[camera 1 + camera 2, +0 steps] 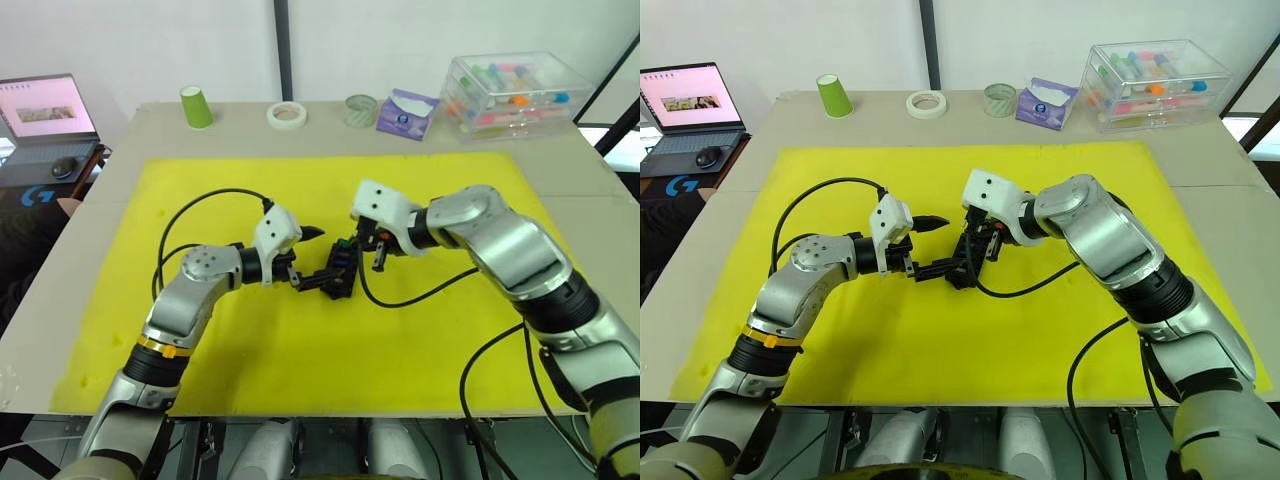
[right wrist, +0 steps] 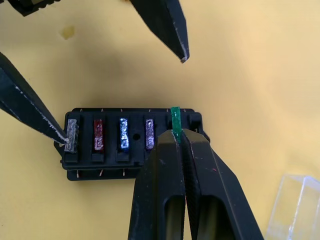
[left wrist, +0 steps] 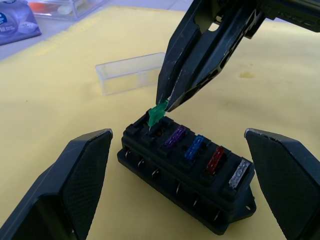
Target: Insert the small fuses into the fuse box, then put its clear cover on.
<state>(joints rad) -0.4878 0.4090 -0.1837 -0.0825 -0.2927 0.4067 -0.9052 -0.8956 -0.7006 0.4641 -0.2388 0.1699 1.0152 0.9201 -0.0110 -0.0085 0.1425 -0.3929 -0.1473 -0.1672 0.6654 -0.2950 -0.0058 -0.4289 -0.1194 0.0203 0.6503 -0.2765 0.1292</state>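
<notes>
- The left gripper (image 1: 300, 257) sits left of centre in the left eye view, its two black fingers (image 3: 67, 185) spread wide apart with nothing between them; one fingertip touches the grey-fuse end of the fuse box (image 1: 334, 272).
- The fuse box lies on the yellow mat (image 1: 300, 370) near the middle of the frame, between the two grippers.
- In the left wrist view, four of the small fuses sit in one row of slots: a grey fuse (image 3: 239, 173), a red fuse (image 3: 216, 158), a blue fuse (image 3: 194, 147) and a purple fuse (image 3: 174, 136).
- The right gripper (image 2: 176, 134) is pinched tight on a green fuse (image 3: 158, 113), held tilted over the slot next to the purple one, its lower edge at the slot mouth.
- The clear cover (image 3: 131, 73) lies on the mat just beyond the box, apart from it.
- At the top of the left eye view, off the mat on the table (image 1: 600, 170): a green cup (image 1: 196, 106), a tape roll (image 1: 287, 114), a tissue pack (image 1: 406, 113) and a large clear bin (image 1: 515, 95) holding coloured tubes.
- A laptop (image 1: 45, 115) stands at the upper left.
</notes>
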